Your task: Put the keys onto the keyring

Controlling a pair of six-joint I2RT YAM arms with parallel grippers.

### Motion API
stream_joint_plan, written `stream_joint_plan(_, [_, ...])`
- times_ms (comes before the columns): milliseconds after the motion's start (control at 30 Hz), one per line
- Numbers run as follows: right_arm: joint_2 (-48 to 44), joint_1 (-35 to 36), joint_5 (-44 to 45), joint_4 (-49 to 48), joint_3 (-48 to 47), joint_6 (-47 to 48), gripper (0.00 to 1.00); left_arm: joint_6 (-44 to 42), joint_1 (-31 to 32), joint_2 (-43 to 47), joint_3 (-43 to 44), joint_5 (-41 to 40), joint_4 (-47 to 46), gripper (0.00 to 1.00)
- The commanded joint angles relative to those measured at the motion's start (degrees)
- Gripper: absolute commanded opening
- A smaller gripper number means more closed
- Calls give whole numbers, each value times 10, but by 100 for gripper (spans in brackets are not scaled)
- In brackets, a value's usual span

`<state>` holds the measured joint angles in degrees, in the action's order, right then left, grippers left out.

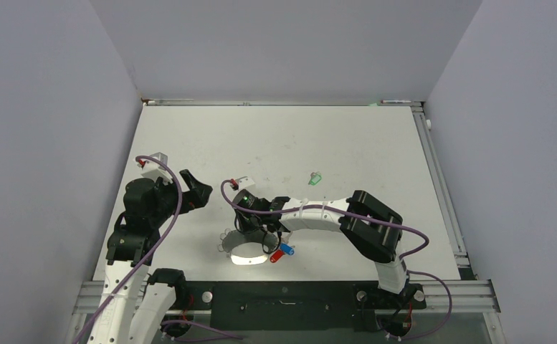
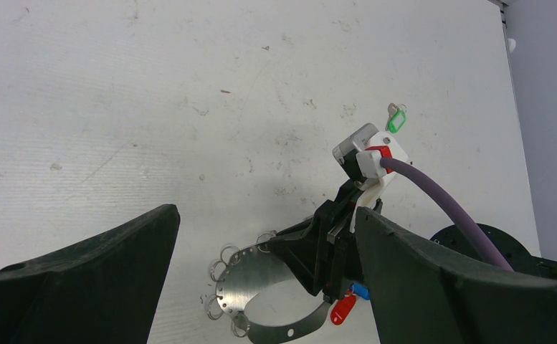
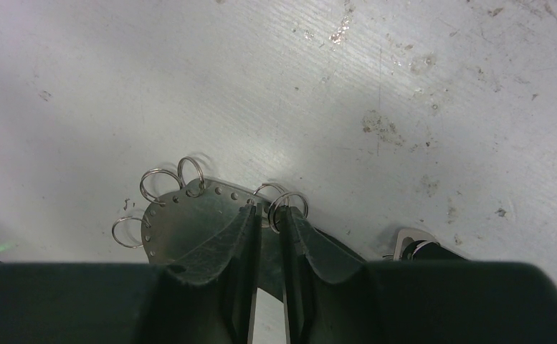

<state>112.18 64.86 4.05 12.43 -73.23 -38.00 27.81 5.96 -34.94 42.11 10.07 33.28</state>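
Observation:
The keyring [image 1: 250, 259] is a flat silver crescent-shaped loop with holes and small split rings, lying near the table's front middle; it also shows in the left wrist view [image 2: 250, 276] and the right wrist view [image 3: 189, 222]. My right gripper [image 1: 255, 233] points down on its far edge [image 3: 269, 215], jaws nearly together with a small split ring [image 3: 289, 204] between the tips. The red key [image 1: 278, 254] and blue key [image 1: 288, 249] lie at the ring's right end. The green key [image 1: 315, 178] lies apart, farther back. My left gripper [image 1: 196, 193] is open and empty, left of the ring.
The right arm's purple cable [image 1: 404, 236] loops over the table's right side. In the left wrist view the right gripper's body [image 2: 332, 244] covers part of the ring. Grey walls close in the table [image 1: 275, 136] on three sides.

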Motion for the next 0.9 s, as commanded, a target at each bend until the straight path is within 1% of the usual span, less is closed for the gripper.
stream_joint_plan(0, [6,-4,5,-18,-6,3,18,-6,-1,3,8,-4,-14,90])
stream_joint_plan(233, [12,-6,4,-18,-9,2,18,-7,-1,3,8,-4,-13,90])
stream_joint_plan(467, [19,-6,6,-16,-14,3,20,-7,-1,4,8,-4,-13,90])
stream_joint_plan(567, [20,-7,8,-15,-14,3,19,-6,-1,4,8,-4,-13,90])
stream_joint_plan(667, [16,-6,11,-15,-11,3,15,-6,-1,3,8,-4,-14,90])
stream_joint_plan(767, [13,-7,14,-12,-13,4,14,-6,-1,2,7,-3,-14,90])
stream_joint_plan(867, [9,-7,21,-8,-16,5,19,-6,-1,0,7,-1,-15,90])
